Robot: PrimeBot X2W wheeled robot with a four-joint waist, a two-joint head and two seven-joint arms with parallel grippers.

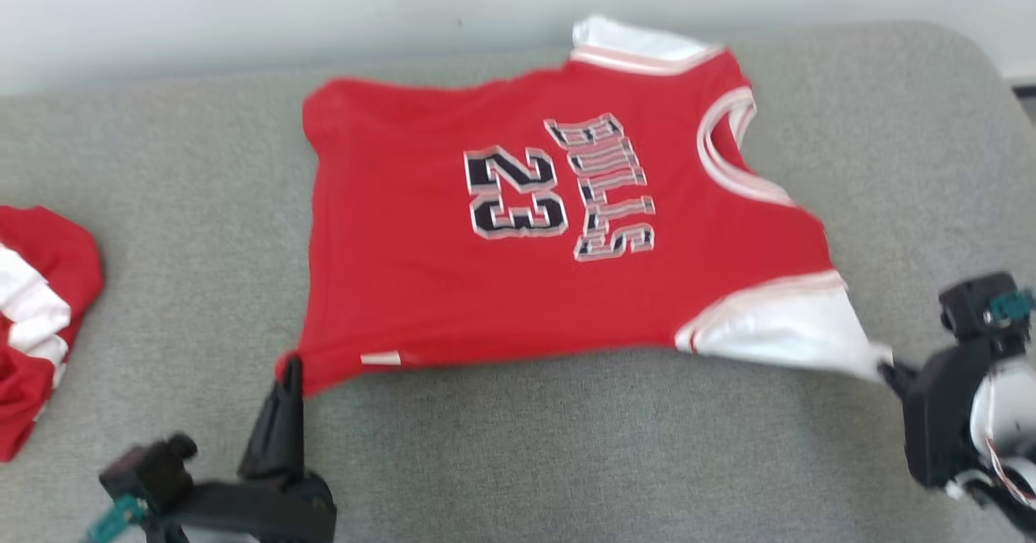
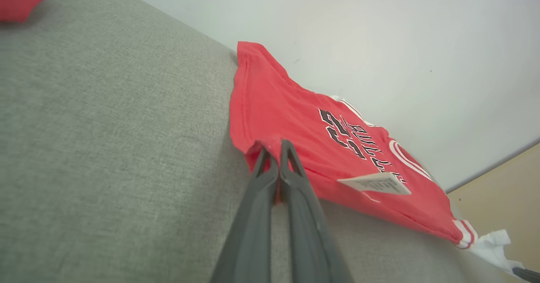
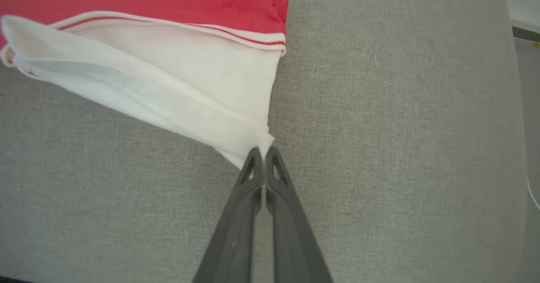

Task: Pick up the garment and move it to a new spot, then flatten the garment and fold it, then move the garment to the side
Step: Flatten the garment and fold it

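Note:
A red basketball jersey (image 1: 453, 276) with white sleeves and "BULLS 23" lettering lies spread face up on the grey cushion (image 1: 566, 446), its near edge lifted slightly. My left gripper (image 1: 289, 365) is shut on the jersey's near left hem corner; the left wrist view shows that gripper (image 2: 273, 148) pinching red cloth (image 2: 270, 106). My right gripper (image 1: 888, 369) is shut on the tip of the near white sleeve (image 1: 801, 324). In the right wrist view this gripper (image 3: 263, 151) holds the white sleeve's (image 3: 168, 89) point, pulled taut.
Another red and white garment (image 1: 36, 308) lies bunched at the cushion's left edge. A pale wall (image 1: 324, 9) runs behind the cushion. A white tag (image 2: 375, 183) hangs from the jersey's hem. Bare grey cushion stretches along the front.

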